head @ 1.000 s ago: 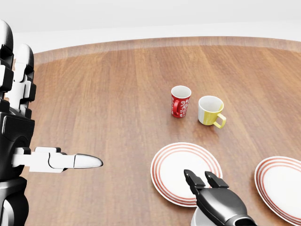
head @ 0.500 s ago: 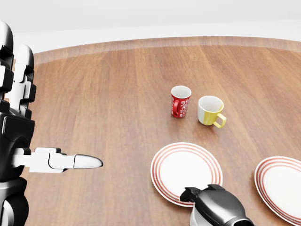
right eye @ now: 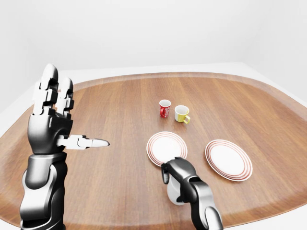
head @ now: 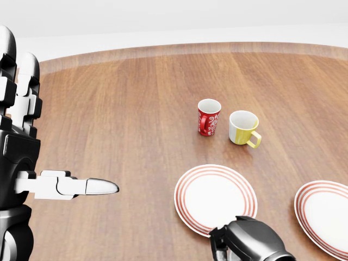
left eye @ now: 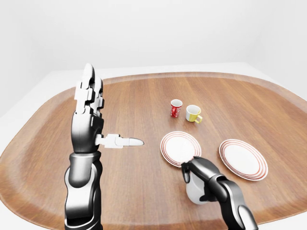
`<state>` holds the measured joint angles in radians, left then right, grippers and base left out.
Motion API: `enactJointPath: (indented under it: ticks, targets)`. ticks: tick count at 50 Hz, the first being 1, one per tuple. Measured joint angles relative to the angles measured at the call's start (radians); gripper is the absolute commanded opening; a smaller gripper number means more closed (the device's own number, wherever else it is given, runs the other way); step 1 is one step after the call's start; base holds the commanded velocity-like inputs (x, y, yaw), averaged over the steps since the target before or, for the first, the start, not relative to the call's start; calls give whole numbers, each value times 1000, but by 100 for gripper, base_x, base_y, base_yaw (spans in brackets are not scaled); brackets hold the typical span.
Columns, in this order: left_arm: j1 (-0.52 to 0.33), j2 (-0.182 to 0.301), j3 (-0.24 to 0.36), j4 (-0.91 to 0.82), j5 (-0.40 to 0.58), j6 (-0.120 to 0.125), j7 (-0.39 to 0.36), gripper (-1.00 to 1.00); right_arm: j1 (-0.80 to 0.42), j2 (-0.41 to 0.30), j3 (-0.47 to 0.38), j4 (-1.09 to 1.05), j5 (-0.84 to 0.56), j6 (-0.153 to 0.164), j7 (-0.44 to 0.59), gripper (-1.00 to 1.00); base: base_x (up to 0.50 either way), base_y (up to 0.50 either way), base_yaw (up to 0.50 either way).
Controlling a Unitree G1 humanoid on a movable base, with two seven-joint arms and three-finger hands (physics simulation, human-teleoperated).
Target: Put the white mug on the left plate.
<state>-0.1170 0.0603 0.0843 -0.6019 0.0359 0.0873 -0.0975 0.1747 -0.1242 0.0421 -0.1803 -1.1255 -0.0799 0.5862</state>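
One white mug (left eye: 196,191), lower centre of the left-eye view, just below the left plate (left eye: 180,146), grasped by the right robot hand (left eye: 195,168) with fingers curled over it. Left robot hand (left eye: 91,117) raised at left, fingers spread, released. Red mug (left eye: 176,108) and yellow mug (left eye: 193,113) higher on the desk (left eye: 144,96); second plate (left eye: 243,159) at right.

Bare sim scene, no real room. One big rounded wood-grain counter (left eye: 144,103) stands in a plain white featureless surround: no walls, furniture or fixtures shown. Only tableware gives a dining feel: two white plates with red rings (left eye: 181,147) (left eye: 243,158) sit on the counter, and a red patterned mug (left eye: 176,108) and yellow mug (left eye: 193,113) above the plates.
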Motion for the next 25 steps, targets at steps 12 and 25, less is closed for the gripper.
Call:
enactJointPath:
  ticks: [12,25]
  targets:
    - [1,-1,-1,3,1,0,0,100,-13,21,-20,-215,56,34,112,-100,0,0,0]
    - [-3,1,1,0,-2,0,1,100,-115,16,-37,-296,75,56,112,-100,0,0,0]
